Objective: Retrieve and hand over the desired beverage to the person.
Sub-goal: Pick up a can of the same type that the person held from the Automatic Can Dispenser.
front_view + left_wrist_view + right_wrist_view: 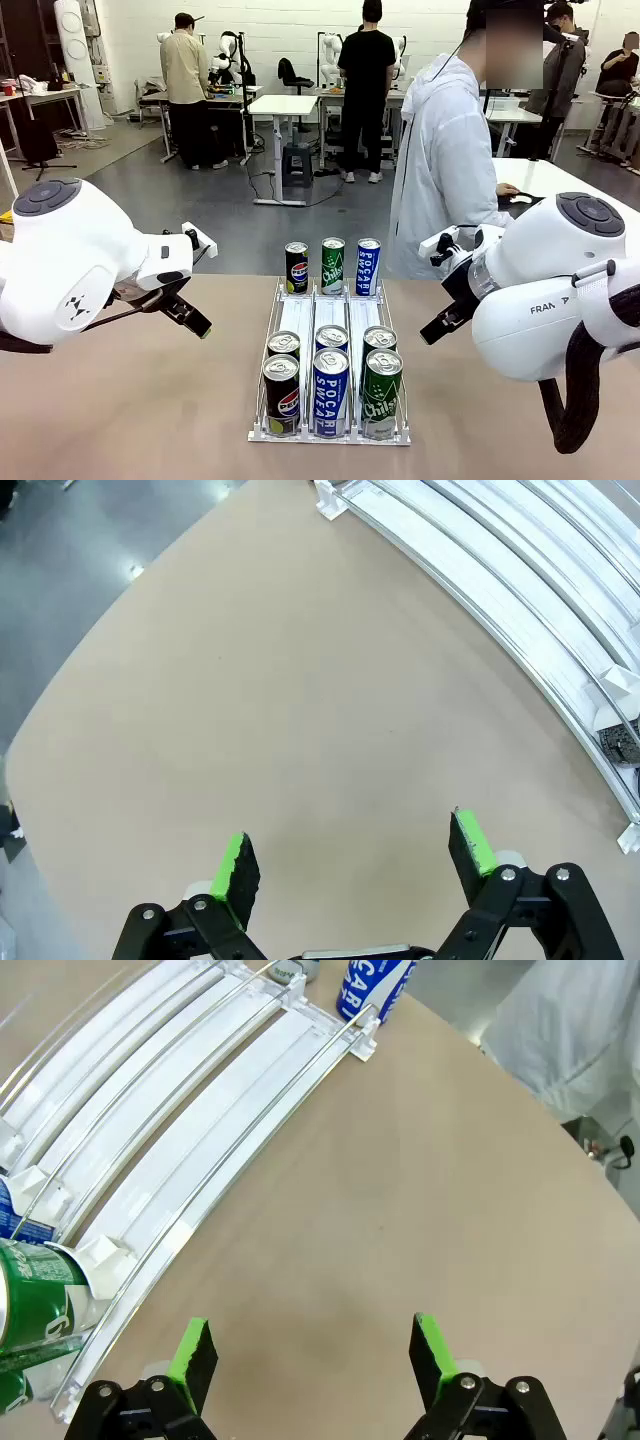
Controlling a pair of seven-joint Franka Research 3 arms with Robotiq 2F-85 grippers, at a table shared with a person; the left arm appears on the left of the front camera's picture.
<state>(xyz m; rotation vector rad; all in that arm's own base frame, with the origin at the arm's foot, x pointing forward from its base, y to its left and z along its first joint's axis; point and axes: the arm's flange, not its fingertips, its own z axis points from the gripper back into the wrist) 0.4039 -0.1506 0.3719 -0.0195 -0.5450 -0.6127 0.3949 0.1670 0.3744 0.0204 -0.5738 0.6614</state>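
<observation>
Fingers (237,878) of left gripper (355,850) and right gripper (310,1345) spread wide and empty, over bare table (150,400) either side of rack (330,310). Cans (331,390) upright between them, long axes vertical. Person (445,170) standing beyond far edge, well apart, nearer right gripper, seemingly turned sideways.

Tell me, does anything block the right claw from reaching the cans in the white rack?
Nothing but the rack's own thin side rail. The open right gripper hangs over bare table beside the rack, and the green Chilsung can in the closest lane is the nearest one to it.
</observation>
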